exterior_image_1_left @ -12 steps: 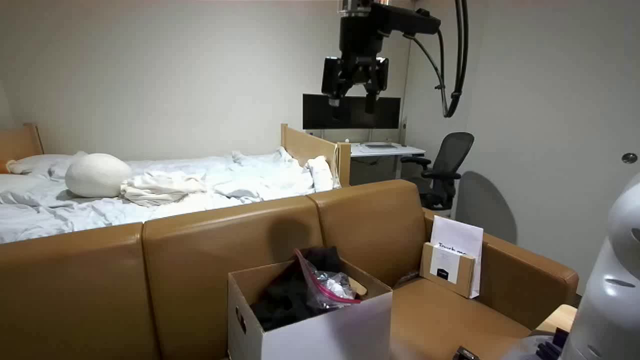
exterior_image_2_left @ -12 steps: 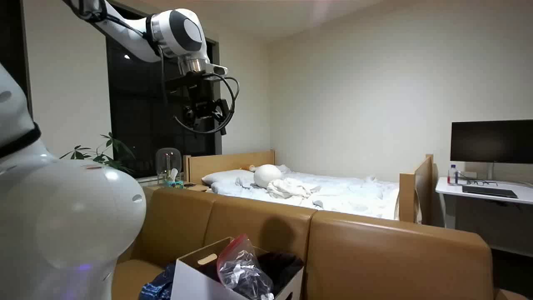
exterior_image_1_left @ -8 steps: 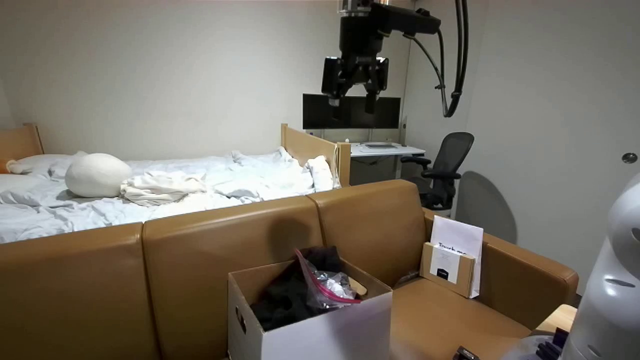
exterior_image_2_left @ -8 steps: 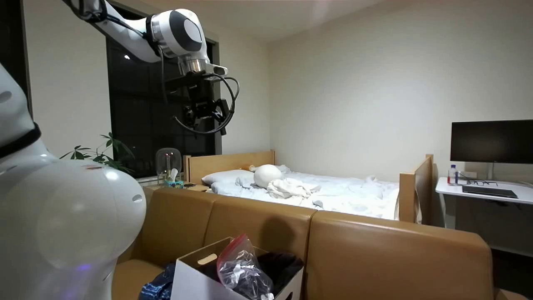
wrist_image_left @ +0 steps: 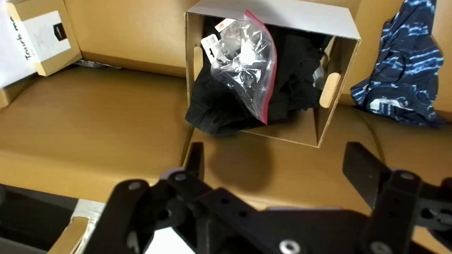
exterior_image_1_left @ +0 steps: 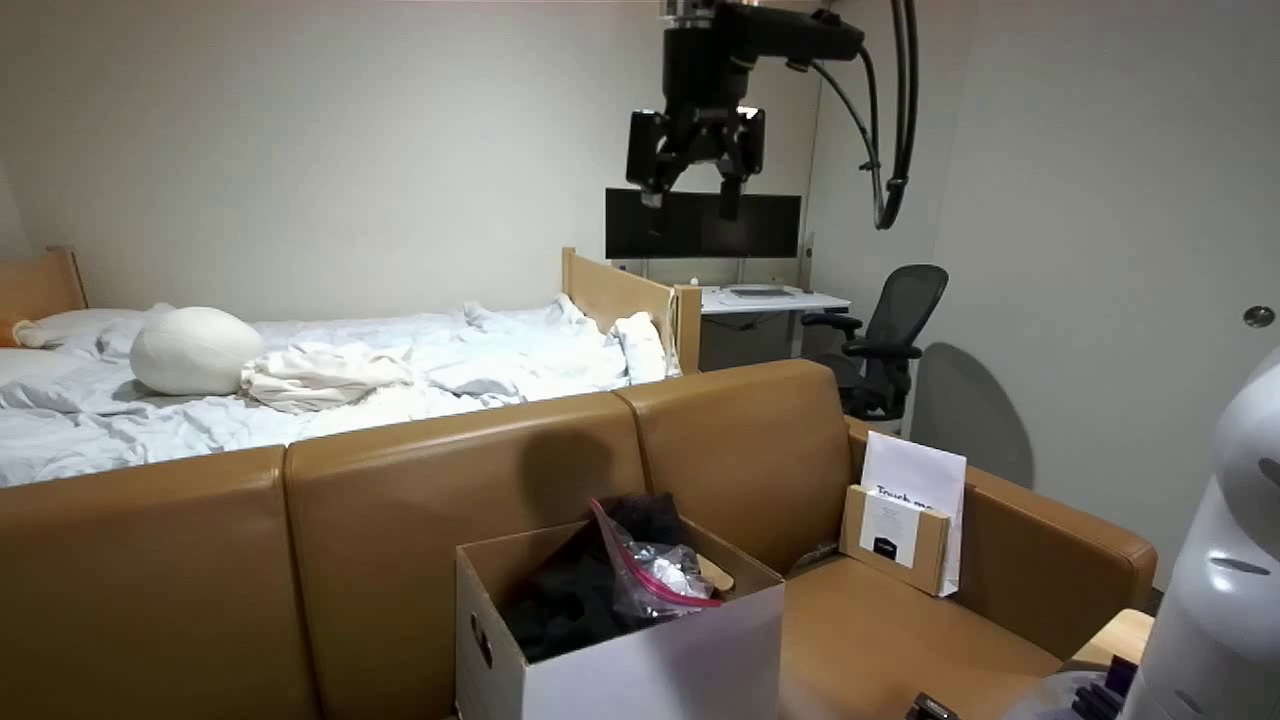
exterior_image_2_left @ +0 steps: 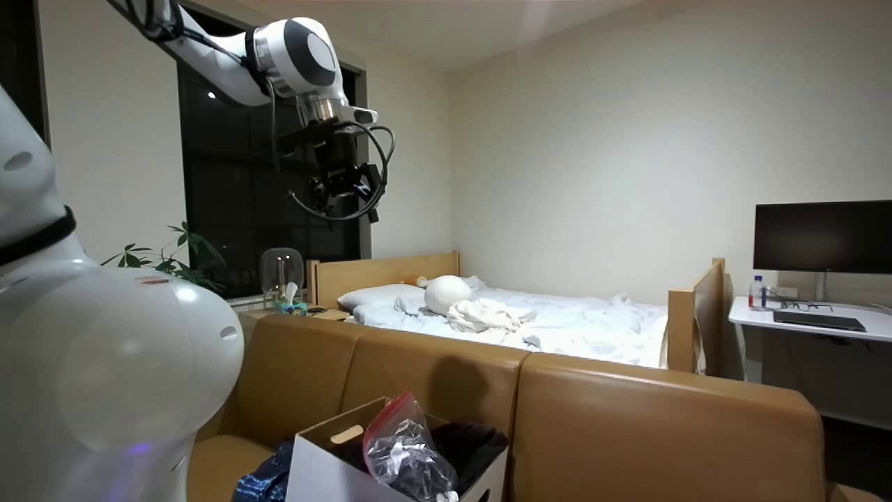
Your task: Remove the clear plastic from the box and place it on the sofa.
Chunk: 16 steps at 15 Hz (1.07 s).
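Note:
The clear plastic bag (exterior_image_1_left: 655, 580) with a red-pink zip edge lies on dark cloth in the open white box (exterior_image_1_left: 650, 670), partly above the rim. The bag (exterior_image_2_left: 408, 457) and box (exterior_image_2_left: 324, 470) also show in an exterior view. In the wrist view, the bag (wrist_image_left: 243, 60) lies in the box (wrist_image_left: 289, 14) with white labels beside or inside it. The box stands on the brown sofa (exterior_image_1_left: 870, 620), whose seat also shows in the wrist view (wrist_image_left: 106, 120). My gripper (exterior_image_1_left: 690, 205) is open and empty, high above the sofa. Its fingers (wrist_image_left: 273, 155) are wide apart in the wrist view.
A small cardboard package (exterior_image_1_left: 895, 540) and white paper (exterior_image_1_left: 915, 470) lean at the sofa's armrest. A blue patterned cloth (wrist_image_left: 406, 70) lies on the sofa beside the box. The sofa backrest (exterior_image_1_left: 460, 470) rises behind the box, with a bed (exterior_image_1_left: 450, 350) beyond.
My gripper has shifted slightly to the left and a little upward in an exterior view, and its shadow on the backrest has moved left. The bag and box have not moved.

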Motion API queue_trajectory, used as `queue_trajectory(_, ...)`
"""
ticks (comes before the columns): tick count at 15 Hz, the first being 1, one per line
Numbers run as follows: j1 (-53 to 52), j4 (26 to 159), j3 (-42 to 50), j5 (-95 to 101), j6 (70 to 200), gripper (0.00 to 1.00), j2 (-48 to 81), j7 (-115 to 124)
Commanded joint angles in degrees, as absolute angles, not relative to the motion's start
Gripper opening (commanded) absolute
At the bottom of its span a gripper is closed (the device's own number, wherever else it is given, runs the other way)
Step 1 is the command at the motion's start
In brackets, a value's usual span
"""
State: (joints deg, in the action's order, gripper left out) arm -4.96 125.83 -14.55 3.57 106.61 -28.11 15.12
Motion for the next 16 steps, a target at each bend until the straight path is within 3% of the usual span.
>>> queue_trajectory(1, -1.7, 114.89, -20.44, 11.12, 104.96, 1.0, -14.36, 29.6)
queue_trajectory(9, -5.79, 105.11, -13.08, 1.68, 104.63, 1.0, 9.17, 33.73)
queue_trajectory(16, -8.24, 104.94, -9.98, -0.11, 105.47, 1.0, 10.75, 33.64)
